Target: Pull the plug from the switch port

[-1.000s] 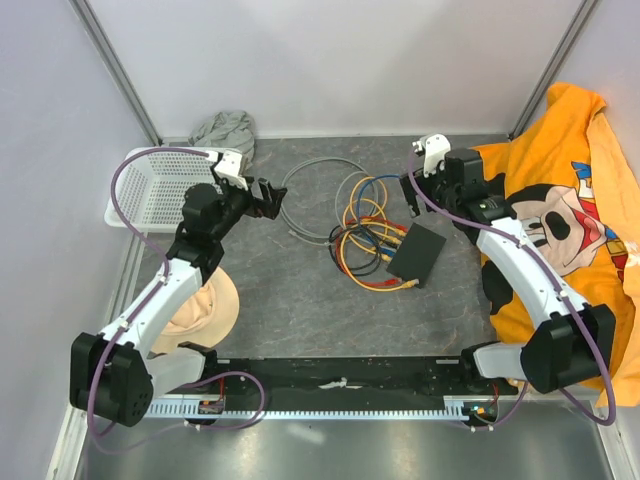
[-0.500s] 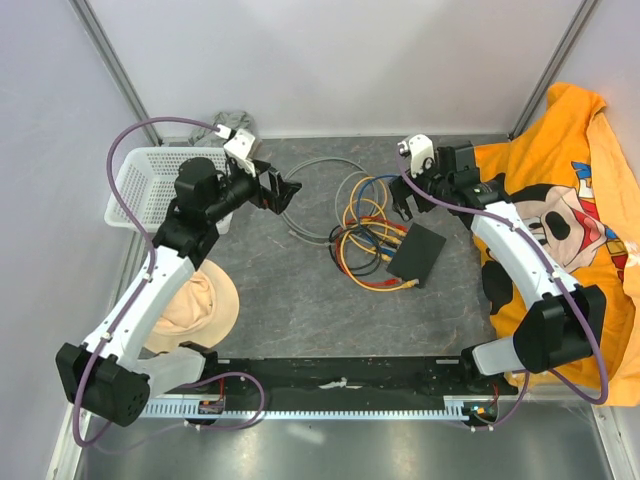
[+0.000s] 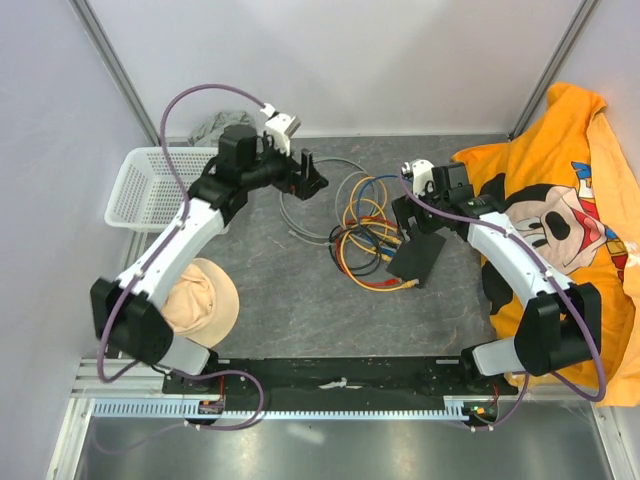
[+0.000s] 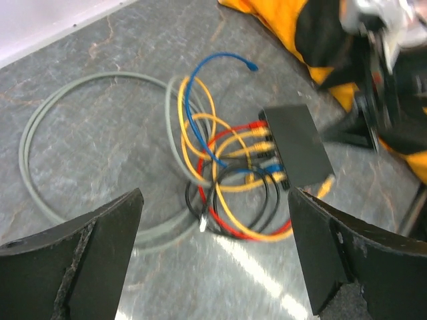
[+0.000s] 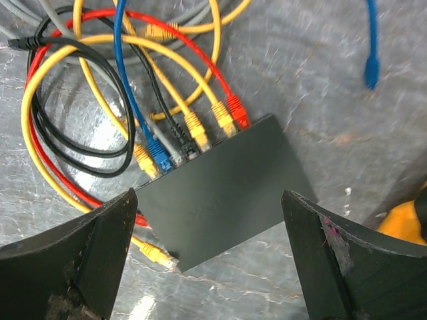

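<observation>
Looking along the grey stone-patterned desk [image 3: 300,330] from the left, I see a white plastic mesh basket [image 3: 150,185] against the wall. A crumpled grey cloth [image 3: 210,127] lies behind it, and a tan fabric cap [image 3: 205,300] sits nearer the arm bases, partly under the left arm.

The left hand [image 3: 308,180] hangs over the far side of a coiled grey cable [image 3: 295,215]. Its fingers [image 4: 87,260] are spread wide with nothing between them.

Right of the coil lies a tangle of yellow, red, blue and black cables [image 3: 362,238]. One loose blue cable end [image 5: 371,67] rests on the bare desk.

The tangle runs into the flat matte-black switch [image 3: 418,256], which lies on the desk right of centre, turned on a diagonal. Its socket edge faces the tangle. A row of plugs [image 5: 190,137] sits along that edge, ending in a red plug [image 5: 235,110] at one corner.

The right hand [image 3: 408,215] is over the far corner of the switch. Its fingers [image 5: 320,253] are parted widely to either side of the box and grip nothing.

Farthest right, an orange garment printed with a cartoon mouse [image 3: 560,200] is heaped beneath the right arm.
</observation>
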Robot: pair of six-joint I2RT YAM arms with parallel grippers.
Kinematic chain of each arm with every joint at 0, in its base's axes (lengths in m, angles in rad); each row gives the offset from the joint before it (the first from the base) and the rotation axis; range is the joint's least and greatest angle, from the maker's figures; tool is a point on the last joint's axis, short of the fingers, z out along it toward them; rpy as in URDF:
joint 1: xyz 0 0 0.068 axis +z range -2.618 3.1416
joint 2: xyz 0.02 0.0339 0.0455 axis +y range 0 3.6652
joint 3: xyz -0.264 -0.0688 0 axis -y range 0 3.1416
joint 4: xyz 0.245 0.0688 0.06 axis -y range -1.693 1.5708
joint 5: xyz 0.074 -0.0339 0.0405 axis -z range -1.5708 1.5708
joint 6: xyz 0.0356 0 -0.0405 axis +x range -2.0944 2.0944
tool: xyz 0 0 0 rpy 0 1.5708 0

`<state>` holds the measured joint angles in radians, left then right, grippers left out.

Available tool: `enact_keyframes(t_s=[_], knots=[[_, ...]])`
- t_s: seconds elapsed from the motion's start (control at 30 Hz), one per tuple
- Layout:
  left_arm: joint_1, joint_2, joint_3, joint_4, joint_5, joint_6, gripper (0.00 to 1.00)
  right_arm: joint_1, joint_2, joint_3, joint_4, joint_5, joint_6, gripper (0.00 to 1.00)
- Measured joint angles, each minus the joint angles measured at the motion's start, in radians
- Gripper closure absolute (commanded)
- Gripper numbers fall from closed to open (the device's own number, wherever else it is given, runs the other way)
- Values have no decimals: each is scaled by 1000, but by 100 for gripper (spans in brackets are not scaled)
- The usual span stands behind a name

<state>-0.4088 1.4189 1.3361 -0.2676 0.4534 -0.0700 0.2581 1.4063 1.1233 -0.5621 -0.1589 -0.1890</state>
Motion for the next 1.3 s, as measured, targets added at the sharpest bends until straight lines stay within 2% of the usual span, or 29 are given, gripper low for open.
enact_keyframes(t_s=[0.17,0.4,0.6,0.8,1.0,1.3], knots=[[-27,218,159,8,-43,-80,1,-1,0,-42,5,10,50,2],[-43,573,297,23,-60,-204,1,-61,-1,-56,8,9,96,2],[-43,786,400,25,0,-268,1,-111,4,-56,6,11,96,2],[-43,847,449,111,138,-350,4,-129,93,-56,6,2,127,2],[-47,858,430,166,203,-393,5,-141,243,-55,5,-1,196,2],[-47,858,448,117,238,-322,2,-182,258,-42,11,16,276,2]])
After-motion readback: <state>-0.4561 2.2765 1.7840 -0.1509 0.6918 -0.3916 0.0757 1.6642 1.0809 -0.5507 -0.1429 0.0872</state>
